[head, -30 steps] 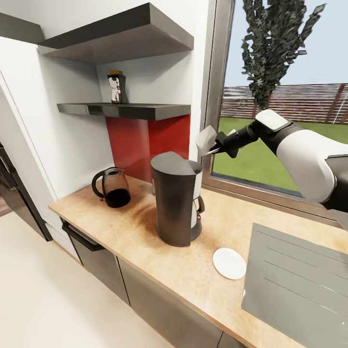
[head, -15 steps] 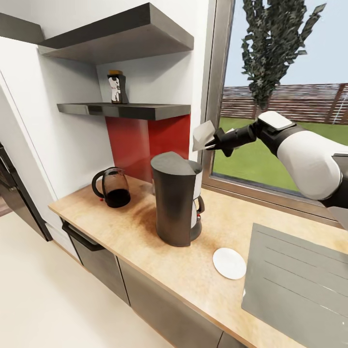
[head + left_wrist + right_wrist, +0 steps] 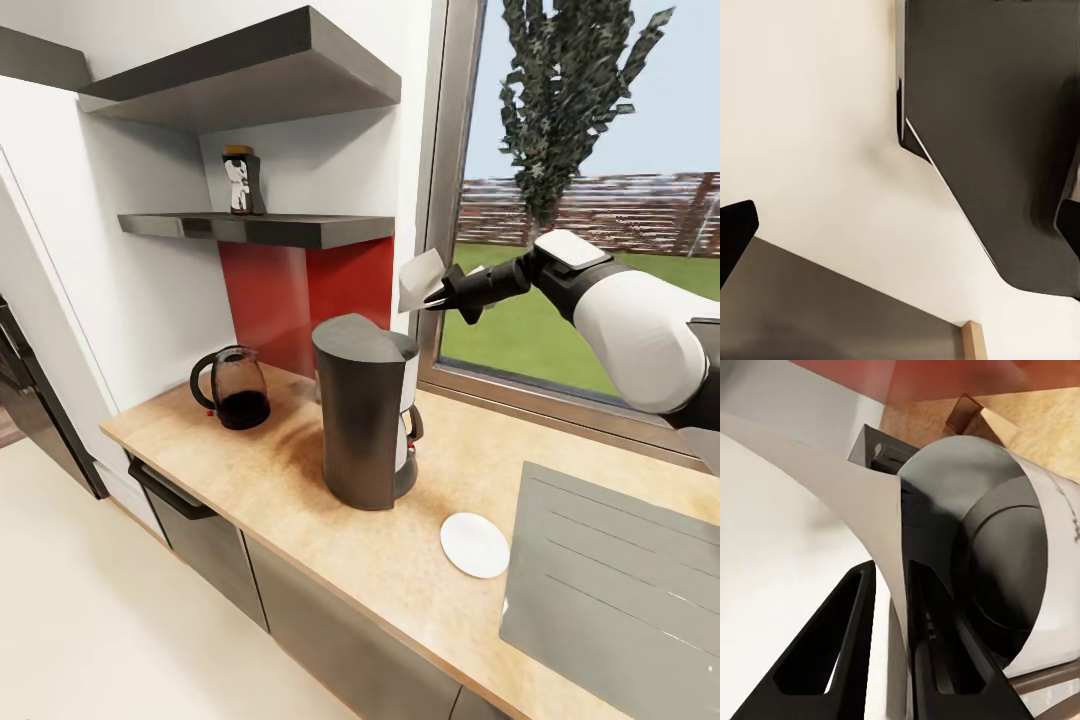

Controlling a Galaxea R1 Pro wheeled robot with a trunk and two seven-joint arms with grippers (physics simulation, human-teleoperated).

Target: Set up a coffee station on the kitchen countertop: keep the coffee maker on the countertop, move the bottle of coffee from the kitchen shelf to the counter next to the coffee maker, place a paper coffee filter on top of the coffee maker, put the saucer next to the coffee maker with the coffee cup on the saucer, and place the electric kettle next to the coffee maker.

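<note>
Right pincer (image 3: 437, 297) pinching paper filter (image 3: 419, 279) above wooden countertop (image 3: 300, 470) (window (image 3: 590, 150) behind).

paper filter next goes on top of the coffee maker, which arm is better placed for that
Right. The right gripper already pinches the paper filter in the air, just above and beside the coffee maker. The left wrist view looks at floor and cabinet fronts, away from it.

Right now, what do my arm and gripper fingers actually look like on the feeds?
In the head view the right arm has a rounded glossy white shell, a white cap near the wrist, then a slim black forearm section ending in the black right gripper. In the right wrist view its fingers are black, long and tapered, each with an elongated cut-out slot. No cables or markings are visible.
</note>
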